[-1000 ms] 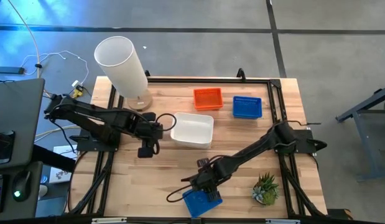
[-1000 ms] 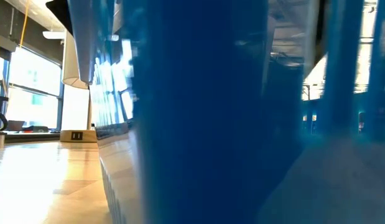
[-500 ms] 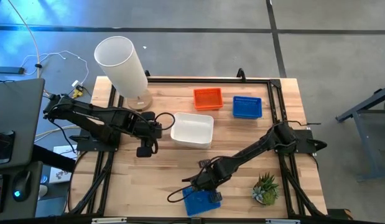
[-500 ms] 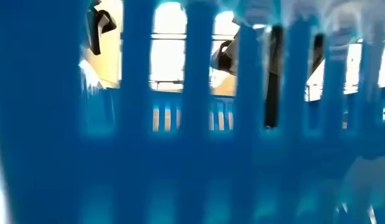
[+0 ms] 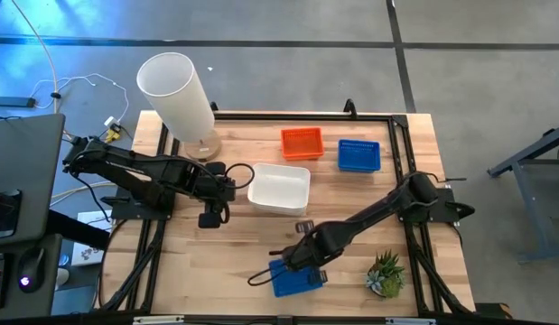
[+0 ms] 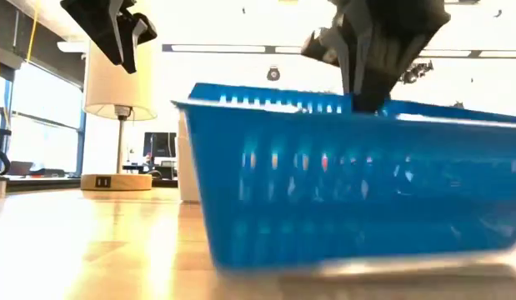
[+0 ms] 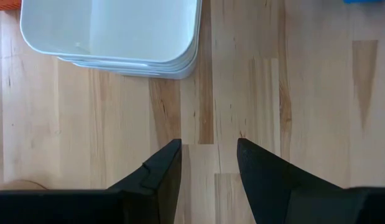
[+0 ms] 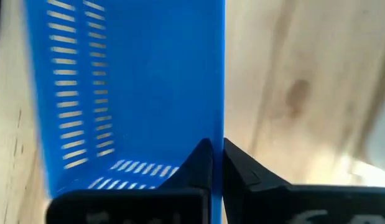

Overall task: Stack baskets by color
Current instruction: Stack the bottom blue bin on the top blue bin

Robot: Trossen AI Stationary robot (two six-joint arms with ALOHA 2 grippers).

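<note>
The loose blue basket [image 5: 295, 278] is near the table's front edge, at about six o'clock from the white stack [image 5: 280, 188], its long axis running nearly nine to three with a slight tilt. The right gripper [image 5: 304, 255] sits at the basket's twelve o'clock wall, its fingers pinched together on that thin rim, one inside and one outside, as the right wrist view shows [image 8: 212, 163]. The low view has the basket [image 6: 349, 183] tilted and lifted a little off the wood. Its mate, the other blue basket [image 5: 358, 155], lies at roughly one o'clock, well apart, at the far side of the table just beside the orange basket [image 5: 302, 143]. So the carry should run away from the front edge and to the right, and the right arm is much the nearer. The left gripper [image 5: 211, 218] hangs at nine o'clock of the white stack, fingers apart and holding nothing [image 7: 208, 163].
</note>
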